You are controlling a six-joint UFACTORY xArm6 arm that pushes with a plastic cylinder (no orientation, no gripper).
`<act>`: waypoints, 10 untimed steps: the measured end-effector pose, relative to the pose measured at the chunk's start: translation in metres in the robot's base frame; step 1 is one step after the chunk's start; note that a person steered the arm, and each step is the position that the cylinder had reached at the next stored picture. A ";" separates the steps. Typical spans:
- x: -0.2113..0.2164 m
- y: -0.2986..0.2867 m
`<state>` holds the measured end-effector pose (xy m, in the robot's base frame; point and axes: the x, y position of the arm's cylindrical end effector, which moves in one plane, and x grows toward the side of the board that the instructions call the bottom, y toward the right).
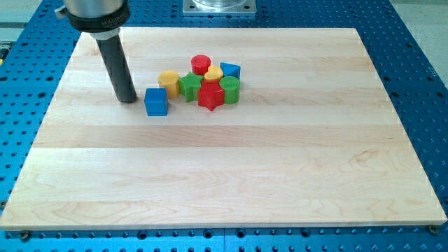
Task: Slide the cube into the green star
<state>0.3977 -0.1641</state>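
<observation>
A blue cube (156,101) sits on the wooden board (231,175), left of a cluster of blocks. The green star (189,85) is second from the left in the cluster, right of and slightly above the cube, with a small gap between them. My tip (127,99) rests on the board just left of the cube, a short gap away. The rod rises up to the view's top left.
The cluster holds a yellow block (169,81), a red cylinder (201,65), a small yellow block (213,74), a blue block (229,71), a green cylinder (229,89) and a red star (211,96). Blue perforated table surrounds the board.
</observation>
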 end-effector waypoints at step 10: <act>0.083 0.103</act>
<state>0.4806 -0.0613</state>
